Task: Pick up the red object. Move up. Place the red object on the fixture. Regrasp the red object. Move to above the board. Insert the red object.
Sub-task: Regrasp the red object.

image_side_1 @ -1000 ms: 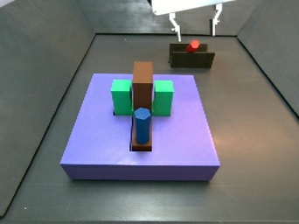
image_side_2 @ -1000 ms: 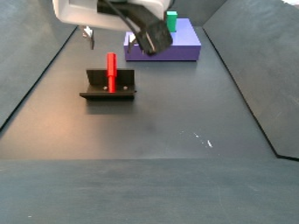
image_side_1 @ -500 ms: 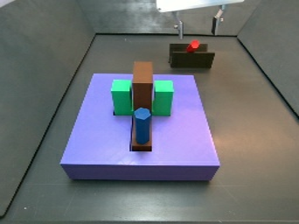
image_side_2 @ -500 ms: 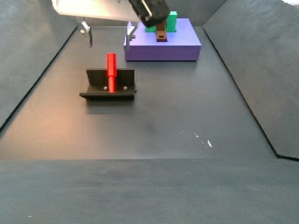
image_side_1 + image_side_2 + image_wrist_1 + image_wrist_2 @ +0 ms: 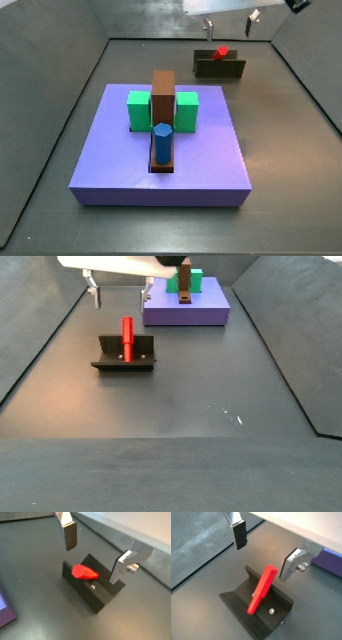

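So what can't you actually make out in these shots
- Gripper, open above the fixture: its body is cut off by the frame edge in every view.
- Red object: mostly hidden behind the fixture's wall in a side view.
- Board: partly hidden by the arm.

Slim red object (image 5: 127, 338) upright against dark fixture (image 5: 123, 360), lavender board (image 5: 162, 158) apart.
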Controlling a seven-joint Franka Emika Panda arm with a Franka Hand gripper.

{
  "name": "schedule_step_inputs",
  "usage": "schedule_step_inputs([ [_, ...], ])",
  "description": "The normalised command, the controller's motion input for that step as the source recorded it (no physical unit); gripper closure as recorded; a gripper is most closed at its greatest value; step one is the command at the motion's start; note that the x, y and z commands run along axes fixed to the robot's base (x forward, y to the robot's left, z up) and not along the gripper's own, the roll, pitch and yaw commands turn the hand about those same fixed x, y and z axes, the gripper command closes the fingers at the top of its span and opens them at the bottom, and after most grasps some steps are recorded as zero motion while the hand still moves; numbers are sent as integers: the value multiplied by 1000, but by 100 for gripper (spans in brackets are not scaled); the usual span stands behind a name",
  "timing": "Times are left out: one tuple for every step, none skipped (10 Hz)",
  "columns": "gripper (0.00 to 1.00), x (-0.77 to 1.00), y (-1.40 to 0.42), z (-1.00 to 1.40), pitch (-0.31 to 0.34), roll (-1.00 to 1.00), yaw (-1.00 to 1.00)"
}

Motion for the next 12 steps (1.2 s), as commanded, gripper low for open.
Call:
schedule_step_inputs([
  [0, 0, -223, 0, 9, 1000, 209],
  [0, 0, -260, 0, 0, 1000, 220],
  [0, 0, -223, 0, 0, 1000, 214],
  [0, 0, -191, 0, 0, 1000, 171],
  [0, 26, -160, 0, 0, 1000, 140],
  [0, 71, -86, 0, 0, 1000, 117],
  [0, 49, 171, -340, 0, 969, 137],
  [0, 20, 240, -449, 0, 849, 54],
  [0, 0, 166, -494, 0, 811, 46],
  [0, 0, 0, -414, -11, 586, 91],
  [0, 214, -271, -9, 23, 263, 174],
  [0, 143, -237, -20, 0, 251, 163],
])
